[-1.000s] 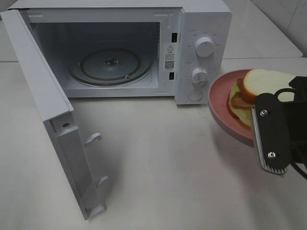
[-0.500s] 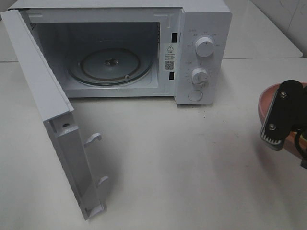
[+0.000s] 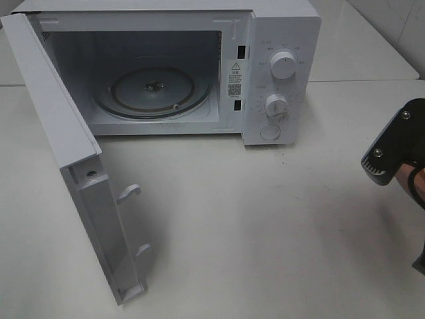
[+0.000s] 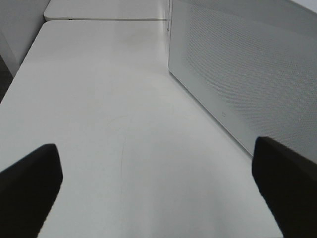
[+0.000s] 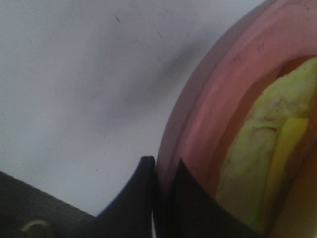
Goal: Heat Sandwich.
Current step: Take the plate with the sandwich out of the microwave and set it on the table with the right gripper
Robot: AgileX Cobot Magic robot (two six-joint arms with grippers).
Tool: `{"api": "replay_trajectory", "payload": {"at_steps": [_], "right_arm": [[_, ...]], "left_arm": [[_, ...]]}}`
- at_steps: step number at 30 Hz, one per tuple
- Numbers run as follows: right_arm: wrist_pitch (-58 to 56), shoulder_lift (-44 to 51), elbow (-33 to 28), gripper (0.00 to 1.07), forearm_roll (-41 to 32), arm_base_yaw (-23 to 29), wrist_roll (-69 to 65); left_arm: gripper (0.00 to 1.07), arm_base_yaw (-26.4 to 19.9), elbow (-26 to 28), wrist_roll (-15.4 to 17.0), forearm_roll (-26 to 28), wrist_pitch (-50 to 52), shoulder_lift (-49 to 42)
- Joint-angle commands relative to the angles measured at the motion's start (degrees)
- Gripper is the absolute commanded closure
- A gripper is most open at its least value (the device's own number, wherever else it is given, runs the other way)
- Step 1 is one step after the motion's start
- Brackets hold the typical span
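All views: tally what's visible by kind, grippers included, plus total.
Microwave: 1
Microwave dials: 2
Glass turntable: 1
Pink plate: 1
Sandwich: 1
Grippers: 2, left gripper open and empty, right gripper shut on the plate rim
Total: 8
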State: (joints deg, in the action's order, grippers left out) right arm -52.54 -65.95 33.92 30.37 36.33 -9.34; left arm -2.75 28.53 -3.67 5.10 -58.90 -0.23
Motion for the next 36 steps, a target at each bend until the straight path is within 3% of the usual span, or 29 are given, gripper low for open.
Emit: {"api": "replay_trajectory", "payload": {"at_steps": [1, 27, 36], "right_arm": [[0.46, -1.38, 0.11, 1.07, 4.07, -1.09, -2.75], [19.31, -20.23, 0.11, 1.07, 13.29, -23.55, -16.90], [20.34, -28.30, 4.18, 1.07, 16.73, -25.73, -19.65]], "left_arm": [[0.05, 0.00, -0.17, 0.00, 0.06, -0.06, -1.55], [0.05, 0.00, -0.17, 0.00, 0.06, -0.06, -1.55], [0.05, 0.00, -0.17, 0.00, 0.06, -0.06, -1.55]]}}
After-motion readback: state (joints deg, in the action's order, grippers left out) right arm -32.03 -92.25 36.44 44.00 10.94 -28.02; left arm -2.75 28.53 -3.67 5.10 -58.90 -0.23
